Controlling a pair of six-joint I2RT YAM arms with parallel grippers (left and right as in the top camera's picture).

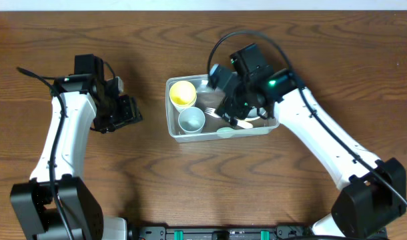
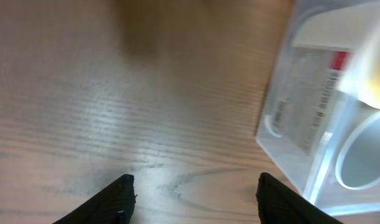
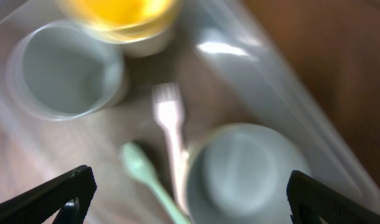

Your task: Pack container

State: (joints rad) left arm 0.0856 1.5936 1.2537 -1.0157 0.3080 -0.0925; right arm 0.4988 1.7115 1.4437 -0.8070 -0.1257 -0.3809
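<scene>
The clear container sits mid-table, holding a yellow cup, a pale blue cup, a pink fork and a green spoon. The right wrist view shows the yellow cup, the blue cup, the fork, the spoon and a grey bowl. My right gripper is open above the container's right half, over the bowl. My left gripper is open and empty over bare wood left of the container; the container's corner shows there.
The table is dark brown wood. A pale strip along the far edge marks the table's back. Cables loop over both arms.
</scene>
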